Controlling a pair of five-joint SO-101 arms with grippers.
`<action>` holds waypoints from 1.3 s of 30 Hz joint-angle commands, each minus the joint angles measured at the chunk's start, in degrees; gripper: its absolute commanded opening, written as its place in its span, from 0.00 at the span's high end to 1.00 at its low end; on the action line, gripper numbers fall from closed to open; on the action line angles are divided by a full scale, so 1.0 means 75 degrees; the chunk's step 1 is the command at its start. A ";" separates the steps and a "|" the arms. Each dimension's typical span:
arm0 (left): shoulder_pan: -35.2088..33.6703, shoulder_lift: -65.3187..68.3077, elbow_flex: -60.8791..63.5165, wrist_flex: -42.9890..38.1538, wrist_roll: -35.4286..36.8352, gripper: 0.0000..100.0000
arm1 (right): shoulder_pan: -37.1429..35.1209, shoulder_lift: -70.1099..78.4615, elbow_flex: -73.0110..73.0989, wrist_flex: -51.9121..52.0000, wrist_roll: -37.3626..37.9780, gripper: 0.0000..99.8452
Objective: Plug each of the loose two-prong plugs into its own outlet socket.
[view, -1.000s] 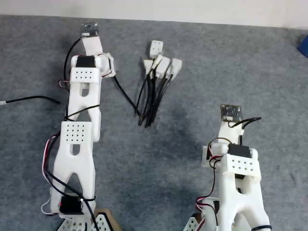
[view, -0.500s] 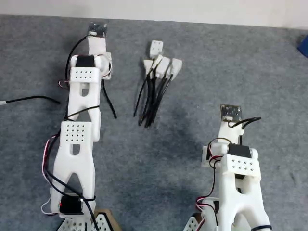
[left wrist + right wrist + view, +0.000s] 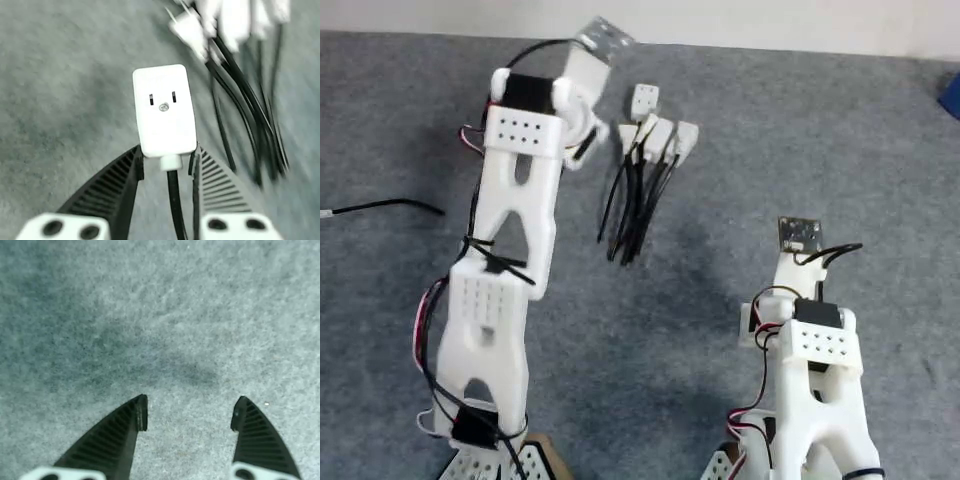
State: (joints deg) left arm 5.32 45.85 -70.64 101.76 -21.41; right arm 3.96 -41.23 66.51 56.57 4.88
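We see the left gripper (image 3: 166,161) pinching the near end of a white outlet socket (image 3: 164,107), with one ribbed finger (image 3: 125,175) pressed against each side. The socket's face, with two slots and a small screw head, is turned toward the wrist camera. Its black cord (image 3: 172,200) runs back between the fingers. Beyond the socket lie the white plugs (image 3: 225,20), each on a dark lead.

From the high view, the left arm (image 3: 515,200) stretches from seven o'clock up toward eleven o'clock, and its wrist ends just beside the bundle. The plugs sit at about twelve o'clock on the grey mat (image 3: 770,130). Their leads (image 3: 630,215) trail toward six o'clock and draw together at the far ends. A small white piece (image 3: 644,100) lies just beside the bundle on its twelve o'clock side; we cannot tell whether it is a plug or a socket.

The right arm (image 3: 815,370) stands at five o'clock, well apart from the bundle. The right gripper (image 3: 190,412) has its fingers partly open above the mat.

A loose black cable (image 3: 380,207) lies at nine o'clock, and a blue thing (image 3: 950,95) shows at the two o'clock edge.
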 commanded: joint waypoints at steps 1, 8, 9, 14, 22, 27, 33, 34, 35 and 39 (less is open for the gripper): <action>0.0944 -0.2643 0.4823 0.0129 -0.1911 0.99 | -0.0111 0.0006 -0.0029 -0.0053 0.0105 0.73; 0.1975 -0.6500 1.1376 -0.0082 -0.5814 0.99 | -0.0111 0.0006 -0.0029 -0.0053 0.0105 0.73; 0.2034 -0.6980 1.2056 -0.0340 -0.6107 0.99 | -0.0111 0.0006 -0.0029 -0.0053 0.0105 0.73; 0.1670 -0.9078 1.4810 -0.2028 -0.6728 0.99 | -0.0088 0.0006 -0.0029 -0.0053 0.0105 0.73; 0.0815 -1.1059 1.6123 -0.3106 -0.6552 0.99 | -0.0111 0.0006 -0.0029 -0.0053 0.0105 0.73; 0.0651 -1.1563 1.6264 -0.2520 -0.6494 0.92 | -0.0123 0.0006 -0.0029 -0.0053 0.0105 0.73; 0.1565 -1.1985 1.6990 -0.2438 -0.7033 0.82 | -0.0123 0.0006 -0.0041 -0.0053 0.0105 0.73; 0.1963 -1.2103 1.7037 -0.2462 -0.7092 0.82 | -0.0111 0.0006 -0.0041 -0.0053 0.0105 0.73; 0.2338 -1.2208 1.7061 -0.2462 -0.7103 0.81 | -0.0100 0.0006 -0.0041 -0.0053 0.0105 0.73; 0.4097 -1.2548 1.7061 -0.2462 -0.7256 0.78 | -0.0088 0.0006 -0.0053 -0.0053 0.0105 0.73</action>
State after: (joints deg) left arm 23.87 -45.67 57.45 83.47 -73.54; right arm 3.96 -41.23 66.51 56.57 4.88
